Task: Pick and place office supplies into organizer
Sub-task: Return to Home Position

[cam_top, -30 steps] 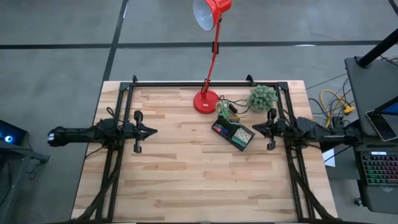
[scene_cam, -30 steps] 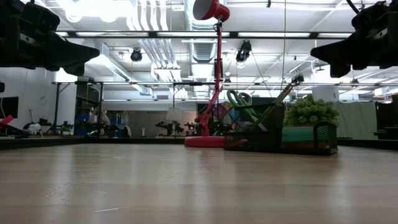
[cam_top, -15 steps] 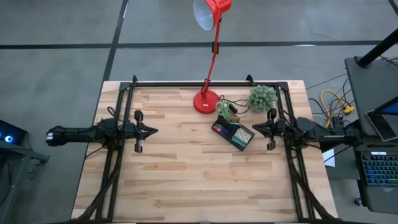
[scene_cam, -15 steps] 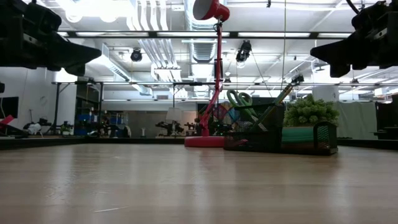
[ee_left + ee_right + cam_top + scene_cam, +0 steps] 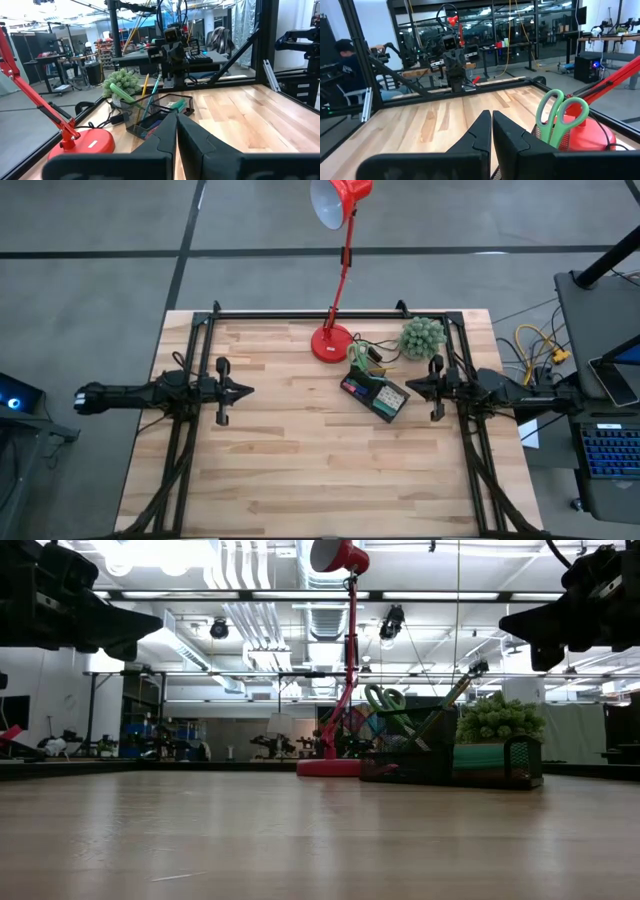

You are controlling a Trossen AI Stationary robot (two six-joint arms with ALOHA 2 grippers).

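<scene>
Organizer, black mesh tray: I read it standing on the wooden table on the right arm's side, set at an angle to the table edges, just beside the red lamp and near the green ball plant. Contents, as far as I can list them: green-handled scissors standing handles-up above the rim, and a yellow pencil leaning upright in the tall compartment. A pink strip lies in the low section, and a teal-green block sits behind the mesh wall. Left gripper: raised above the table at its own side, well apart from the tray, jaws together with only a thin seam between the fingers, nothing held, nothing touched. Right gripper: raised at the opposite side, near the tray but clear of it, jaws likewise together and empty. Hard to make out: from above the compartments blur into one dark block, so I cannot tell which small piece lies in which one. At table height the mesh hides the lower half of everything inside. The scissor blades are hidden in every view. My right wrist camera also catches a person in dark clothes beyond the table frame
</scene>
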